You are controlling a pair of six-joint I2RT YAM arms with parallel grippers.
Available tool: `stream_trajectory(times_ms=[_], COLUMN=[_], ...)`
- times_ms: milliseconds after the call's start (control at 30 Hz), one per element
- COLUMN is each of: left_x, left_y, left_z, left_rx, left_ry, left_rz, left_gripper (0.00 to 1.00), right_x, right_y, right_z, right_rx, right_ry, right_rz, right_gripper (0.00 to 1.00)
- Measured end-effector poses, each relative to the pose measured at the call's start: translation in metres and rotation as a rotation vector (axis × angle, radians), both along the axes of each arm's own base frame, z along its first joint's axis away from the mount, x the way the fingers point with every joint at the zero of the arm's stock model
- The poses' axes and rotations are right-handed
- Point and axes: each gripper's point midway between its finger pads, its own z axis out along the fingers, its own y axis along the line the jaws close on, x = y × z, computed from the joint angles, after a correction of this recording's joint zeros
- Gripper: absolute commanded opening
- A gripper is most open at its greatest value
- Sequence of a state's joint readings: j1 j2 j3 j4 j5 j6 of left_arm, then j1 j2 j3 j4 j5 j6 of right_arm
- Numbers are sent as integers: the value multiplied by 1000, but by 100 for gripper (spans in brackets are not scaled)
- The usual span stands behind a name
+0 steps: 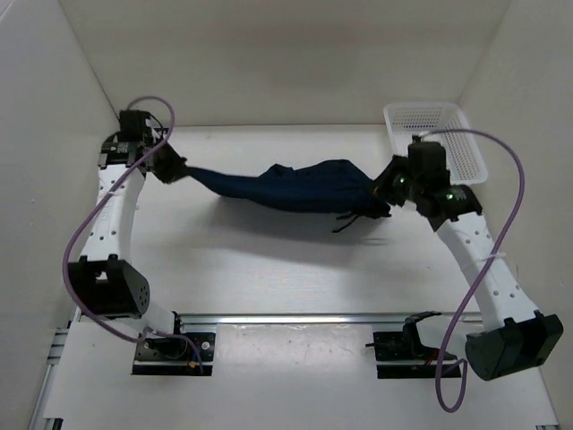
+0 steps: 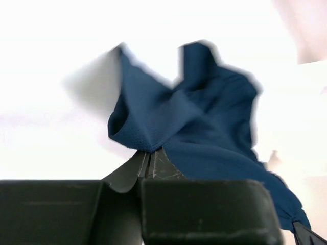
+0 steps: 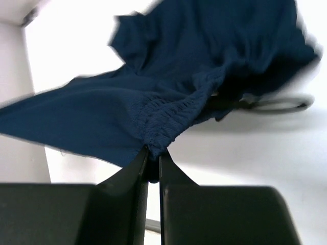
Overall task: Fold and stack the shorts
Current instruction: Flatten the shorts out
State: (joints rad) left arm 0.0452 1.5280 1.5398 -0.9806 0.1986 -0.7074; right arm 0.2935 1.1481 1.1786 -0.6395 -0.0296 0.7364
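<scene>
White walls close round the white table [image 1: 269,278], and my two bases sit at its near edge. From there both elbows swing outward, forearms running away from me. My left gripper [image 1: 172,167] points inward at far left, jaws pinched tight on a fold of the shorts [image 1: 295,188]. My right gripper [image 1: 383,192] faces it from the right, clamped on the gathered waistband. Navy cloth hangs stretched between them, sagging mid-span over the table's far half, drawstring [image 1: 345,222] dangling by the right gripper. Behind it, far right, stands the white mesh basket [image 1: 443,125].
</scene>
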Motion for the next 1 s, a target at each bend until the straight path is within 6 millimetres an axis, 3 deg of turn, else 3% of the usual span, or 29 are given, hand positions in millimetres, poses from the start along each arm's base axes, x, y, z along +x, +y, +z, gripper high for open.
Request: stream_trajectory(times_ms=[133, 267, 500, 667, 767, 867, 933, 1000], left_x=[5, -26, -127, -210, -250, -269, -261, -236], left_y=[1, 3, 9, 10, 9, 9, 10, 12], left_z=[106, 195, 321, 394, 419, 425, 417, 402], left_rx=[13, 21, 42, 63, 68, 74, 80, 88], left_ry=[-271, -509, -883, -1132, -1243, -1285, -1256, -1194], left_rz=[1, 23, 92, 137, 150, 157, 155, 148], left_gripper=[10, 10, 10, 10, 10, 10, 10, 10], right_x=[7, -16, -102, -169, -202, -218, -215, -201], right_y=[8, 17, 23, 16, 9, 4, 3, 4], right_z=[80, 147, 206, 249, 268, 274, 267, 247], right_rx=[-36, -50, -25, -5, 2, 1, -5, -12], right_ry=[-172, -353, -543, -702, -787, -821, -804, -732], right_rz=[126, 292, 545, 636, 653, 649, 635, 618], right_gripper=[0, 0, 0, 0, 0, 0, 0, 0])
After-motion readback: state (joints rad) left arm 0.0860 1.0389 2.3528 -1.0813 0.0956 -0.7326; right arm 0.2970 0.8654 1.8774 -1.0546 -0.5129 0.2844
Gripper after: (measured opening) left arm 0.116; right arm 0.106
